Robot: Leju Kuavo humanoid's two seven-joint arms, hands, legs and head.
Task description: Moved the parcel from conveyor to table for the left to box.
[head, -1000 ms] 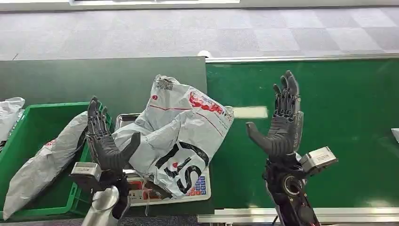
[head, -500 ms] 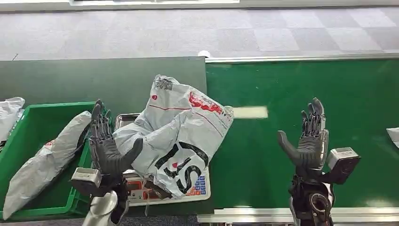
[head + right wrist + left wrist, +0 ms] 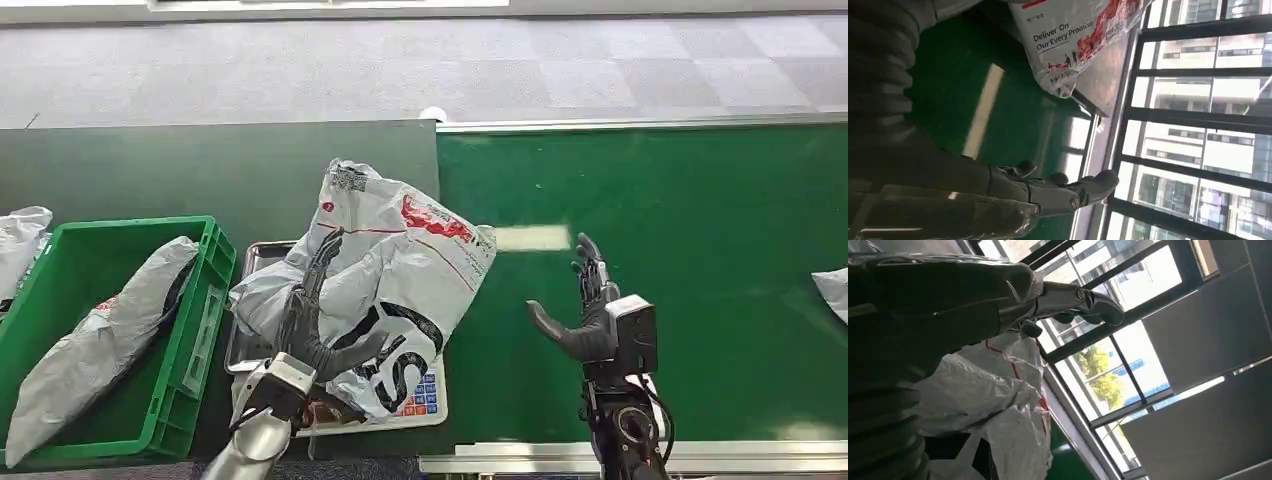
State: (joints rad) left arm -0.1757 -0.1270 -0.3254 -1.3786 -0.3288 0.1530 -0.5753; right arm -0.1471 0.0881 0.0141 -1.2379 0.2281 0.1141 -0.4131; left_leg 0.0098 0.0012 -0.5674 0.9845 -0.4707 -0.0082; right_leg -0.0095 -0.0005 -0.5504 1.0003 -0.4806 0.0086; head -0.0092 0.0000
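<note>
The head view looks steeply down from above the crumpled grey plastic parcel [image 3: 385, 275]. Both wrist views sit low and close beside that parcel [image 3: 993, 405] [image 3: 1073, 35], angled upward toward tall dark-framed windows [image 3: 1128, 355] [image 3: 1198, 120].

We see the parcel [image 3: 390, 270] as a crinkled, glossy grey plastic mailer with red and black print. Beneath it, the scale [image 3: 420, 400] has a shiny metal tray. Left of the scale, the green crate [image 3: 190, 350] is smooth moulded plastic. Right of it, the conveyor [image 3: 700, 250] is glossy green belting with a metal edge.
</note>
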